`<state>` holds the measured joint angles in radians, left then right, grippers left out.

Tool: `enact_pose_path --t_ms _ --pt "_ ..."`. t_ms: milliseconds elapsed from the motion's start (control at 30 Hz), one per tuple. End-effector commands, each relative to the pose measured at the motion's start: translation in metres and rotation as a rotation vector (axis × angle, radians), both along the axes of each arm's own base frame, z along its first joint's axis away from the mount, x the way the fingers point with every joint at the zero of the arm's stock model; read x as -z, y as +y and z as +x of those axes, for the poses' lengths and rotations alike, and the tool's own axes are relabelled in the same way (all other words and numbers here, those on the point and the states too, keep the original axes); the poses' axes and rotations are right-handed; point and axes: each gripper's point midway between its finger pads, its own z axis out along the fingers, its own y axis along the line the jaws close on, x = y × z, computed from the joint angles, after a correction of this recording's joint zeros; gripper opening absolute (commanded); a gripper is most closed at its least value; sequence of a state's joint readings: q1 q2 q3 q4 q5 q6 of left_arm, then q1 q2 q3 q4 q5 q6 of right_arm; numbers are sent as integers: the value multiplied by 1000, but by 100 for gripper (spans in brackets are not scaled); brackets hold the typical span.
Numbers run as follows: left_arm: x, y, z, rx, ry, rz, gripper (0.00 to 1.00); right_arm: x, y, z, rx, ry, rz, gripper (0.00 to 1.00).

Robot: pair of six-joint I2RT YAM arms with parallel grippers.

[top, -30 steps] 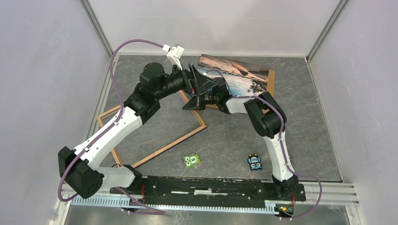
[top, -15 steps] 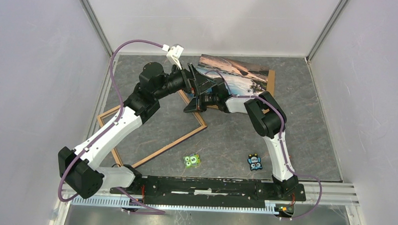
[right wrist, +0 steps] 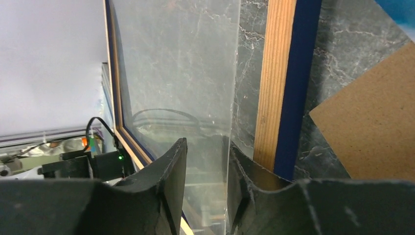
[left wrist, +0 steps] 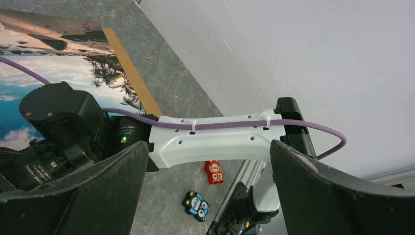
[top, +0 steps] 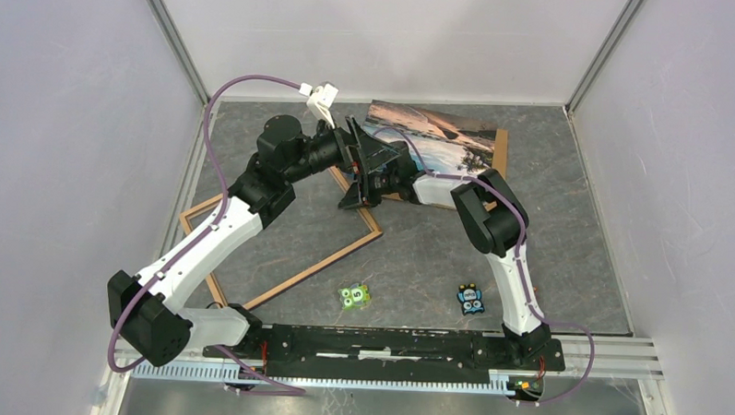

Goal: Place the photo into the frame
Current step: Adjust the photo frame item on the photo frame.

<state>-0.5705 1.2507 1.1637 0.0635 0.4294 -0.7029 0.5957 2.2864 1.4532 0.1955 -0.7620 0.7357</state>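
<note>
Left gripper gapes wide, holding nothing. Right gripper, fingers slightly parted, straddles the edge of a clear pane beside the frame rail. The photo lies face up on a cardboard backing board, at the far end of the table, just right of centre, outside the frame.

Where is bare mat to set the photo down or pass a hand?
Bare mat lies between the right arm and right wall, and between the frame, that arm, the green toy and blue toy. Crowded: left hand and right hand meet at the frame's far corner, beside the photo.
</note>
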Motion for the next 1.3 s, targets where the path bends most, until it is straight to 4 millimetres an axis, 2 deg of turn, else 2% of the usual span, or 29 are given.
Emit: enact_pose_path --t_ms 0,167,333,500,567,733,800,833,1000,1200,1267 --pt "-10 -3 -1 26 -19 -39 100 -30 -1 12 -18 -148 -50 39" --pt "-9 -4 -1 27 -18 -40 100 -33 -6 13 -15 -190 -98 38" --pt "-9 -4 -2 28 -16 -42 100 -33 -10 1 -29 -170 -109 34" --pt "-7 -5 -1 31 -9 -41 100 -33 -10 -10 -46 -133 -90 18" --pt "-7 -4 0 29 -8 -41 100 -30 -11 -11 -49 -116 -94 17" --pt "-7 -4 -1 31 -6 -43 100 -22 -8 -20 -67 -51 -75 6" --pt "-8 -4 -1 32 -6 -44 100 -21 -7 -20 -70 -38 -73 5" --pt "-8 -4 -1 32 -5 -44 100 -20 -7 -20 -74 -43 -76 7" --pt "-8 -5 -1 34 -6 -44 100 -19 -9 -13 -82 -107 -136 32" --pt "-9 -4 -2 35 -9 -47 100 -31 -12 -3 -66 -176 -165 37" --pt "-9 -4 -2 36 -10 -47 100 -33 -14 -2 -73 -198 -181 44"
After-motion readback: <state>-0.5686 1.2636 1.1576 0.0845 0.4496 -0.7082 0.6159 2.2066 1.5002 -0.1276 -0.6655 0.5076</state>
